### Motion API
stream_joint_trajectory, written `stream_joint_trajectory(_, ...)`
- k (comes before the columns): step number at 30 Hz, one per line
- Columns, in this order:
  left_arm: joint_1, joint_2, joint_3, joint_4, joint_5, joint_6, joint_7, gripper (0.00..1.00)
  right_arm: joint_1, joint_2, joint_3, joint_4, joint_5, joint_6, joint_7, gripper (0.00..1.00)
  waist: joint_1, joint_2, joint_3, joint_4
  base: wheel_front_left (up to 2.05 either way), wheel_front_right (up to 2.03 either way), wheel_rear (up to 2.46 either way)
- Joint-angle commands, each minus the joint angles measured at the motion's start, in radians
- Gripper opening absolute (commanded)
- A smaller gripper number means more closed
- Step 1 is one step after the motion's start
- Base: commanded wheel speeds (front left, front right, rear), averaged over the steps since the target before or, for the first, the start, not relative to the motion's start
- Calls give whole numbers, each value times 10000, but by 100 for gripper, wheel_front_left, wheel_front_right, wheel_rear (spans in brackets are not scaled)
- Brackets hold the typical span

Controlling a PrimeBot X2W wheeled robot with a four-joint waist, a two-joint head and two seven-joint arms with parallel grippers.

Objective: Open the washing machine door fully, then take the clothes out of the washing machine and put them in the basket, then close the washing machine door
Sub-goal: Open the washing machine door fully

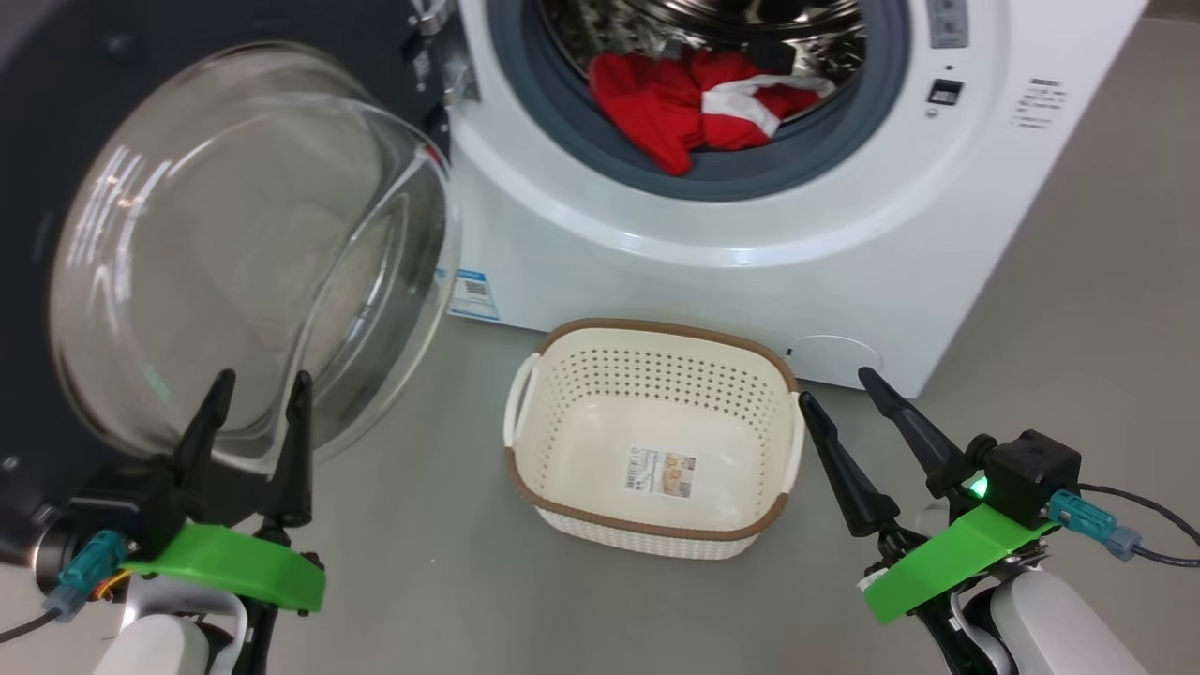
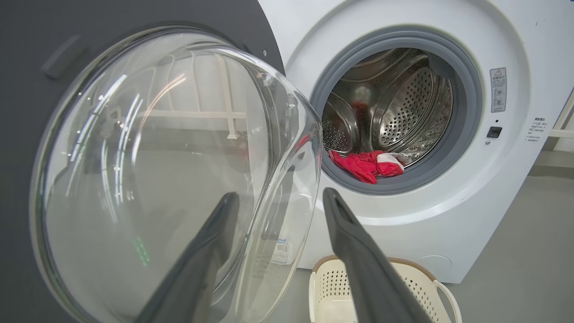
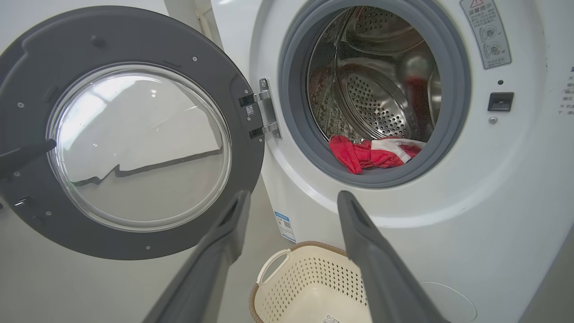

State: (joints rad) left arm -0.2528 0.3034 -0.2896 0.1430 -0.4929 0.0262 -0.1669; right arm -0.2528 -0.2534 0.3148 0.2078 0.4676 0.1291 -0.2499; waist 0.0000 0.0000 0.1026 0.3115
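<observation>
— red first, in the head view: the clothes (image 1: 694, 103) lie bunched at the front lip of the drum (image 1: 656, 19) inside the washing machine (image 1: 750, 272), with a white band across them.
— and the washing machine door (image 1: 56, 84)?
— swung wide to the left, its glass bowl (image 1: 253, 253) bulging toward the camera. the basket (image 1: 656, 330) sits on the floor (image 1: 450, 534) just in front of the machine, below the drum mouth, with a paper label (image 1: 661, 472) on its bottom.
— grippers?
— the left gripper (image 1: 263, 377) is at the lower left in front of the glass bowl, fingers parted and holding nothing. the right gripper (image 1: 834, 385) is at the lower right beside the basket's right side, spread and free too.
— left wrist view?
— two dark fingers (image 2: 354, 251) stand apart. the bowl's edge shows between them, and i can't tell if it touches either. the clothes sit low in the drum beyond, and a corner of the basket is at the bottom edge.
— right wrist view?
— that arm's fingers are parted, with the basket between and below them. the door hangs open on its hinge (image 3: 267, 110) at the left. the red clothes rest at the bottom of the opening, against the grey gasket (image 3: 296, 103).
</observation>
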Motion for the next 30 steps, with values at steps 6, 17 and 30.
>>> stream_joint_trajectory(6, 68, 165, 353, -613, 29, 283, -19, 100, -364, -13, 120, -379, -173, 16, -118, 100, 0, 0, 29, -788, 0, 0, 0)
stream_joint_trajectory(17, 263, -110, 441, -586, -83, 479, -447, 100, -417, -101, -62, -447, -276, 16, -118, 100, 0, 0, 88, -1820, 0, 0, 0)
stream_joint_trajectory(30, 590, -360, 768, -275, 100, 576, -892, 100, -423, -258, -401, -553, -395, 16, -118, 100, 0, 0, 150, -2866, 0, 0, 0)
